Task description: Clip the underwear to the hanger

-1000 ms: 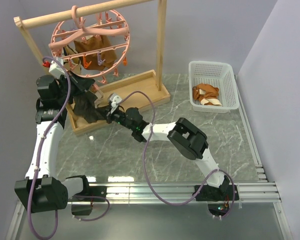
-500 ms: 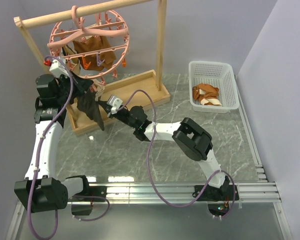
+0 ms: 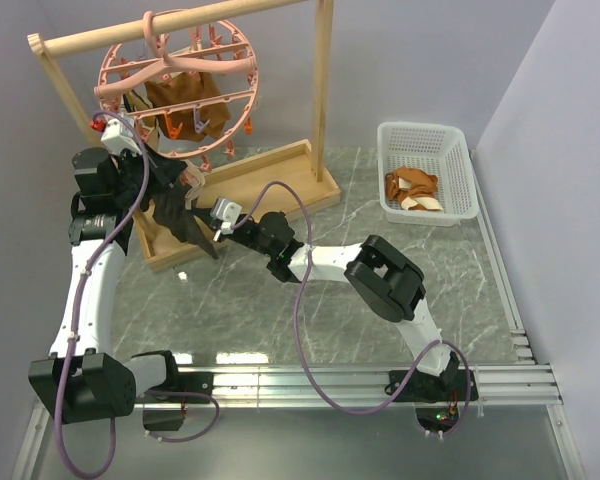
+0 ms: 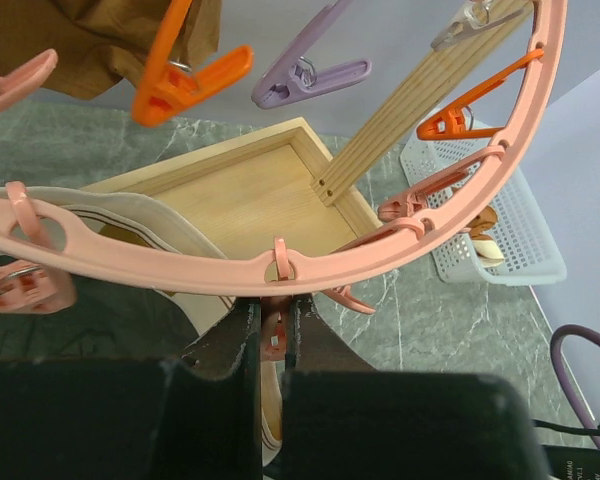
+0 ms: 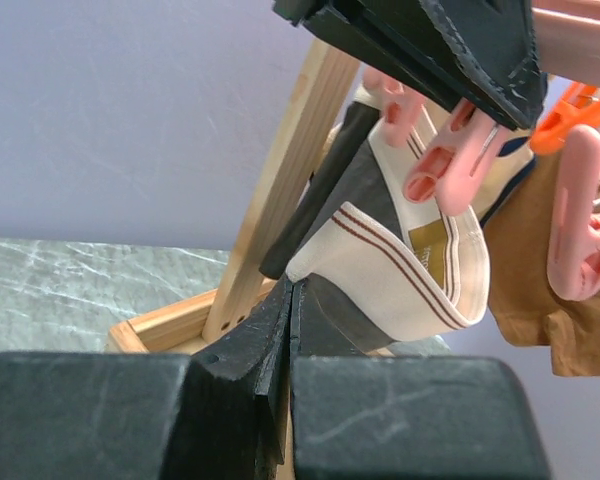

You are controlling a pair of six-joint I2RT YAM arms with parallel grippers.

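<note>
The salmon-pink hanger (image 3: 175,85) hangs by its hook from the wooden rail; its ring (image 4: 380,255) crosses the left wrist view. My left gripper (image 4: 272,315) sits just under the ring and is shut on a pink clip (image 4: 271,335). It also shows in the top view (image 3: 187,183). The underwear (image 3: 180,218), dark with a pale striped waistband (image 5: 400,270), hangs just below that clip. My right gripper (image 5: 294,290) is shut on the waistband's lower edge and holds it up beside the clip (image 5: 448,160). It also shows in the top view (image 3: 220,215).
The wooden frame rack (image 3: 320,90) stands on a wooden tray base (image 3: 270,175). Tan cloth pieces (image 3: 185,100) hang clipped on the hanger. Orange (image 4: 180,75) and purple (image 4: 310,75) clips dangle from the ring. A white basket (image 3: 460,170) at right holds orange-and-cream garments (image 3: 412,188).
My right gripper has lifted the underwear up and left toward the hanger's lower rim. My left gripper has stayed at the ring.
</note>
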